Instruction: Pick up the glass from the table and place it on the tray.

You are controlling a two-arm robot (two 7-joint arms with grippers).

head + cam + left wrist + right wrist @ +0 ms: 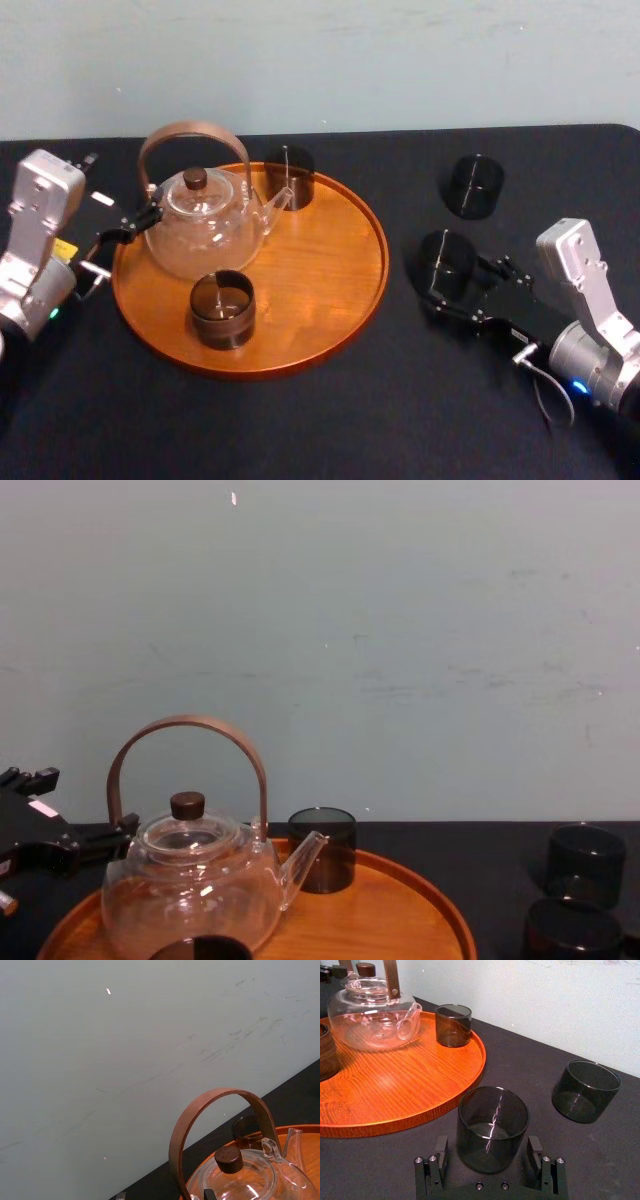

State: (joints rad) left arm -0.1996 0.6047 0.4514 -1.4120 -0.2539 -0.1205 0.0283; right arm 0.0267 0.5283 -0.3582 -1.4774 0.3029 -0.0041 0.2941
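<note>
Smoked grey glass [492, 1125] stands on the black table [400, 420], just right of the tray [330, 270]. We see it between the fingers of the right gripper [488, 1147], which are spread on either side of it. Our left gripper [135, 222] sits at the tray's left edge beside the teapot [205, 225]; it is spread open.

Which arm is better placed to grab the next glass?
Right. The right gripper straddles the nearer table glass, fingers open either side. The left gripper sits at the tray's left edge, by the teapot.
</note>
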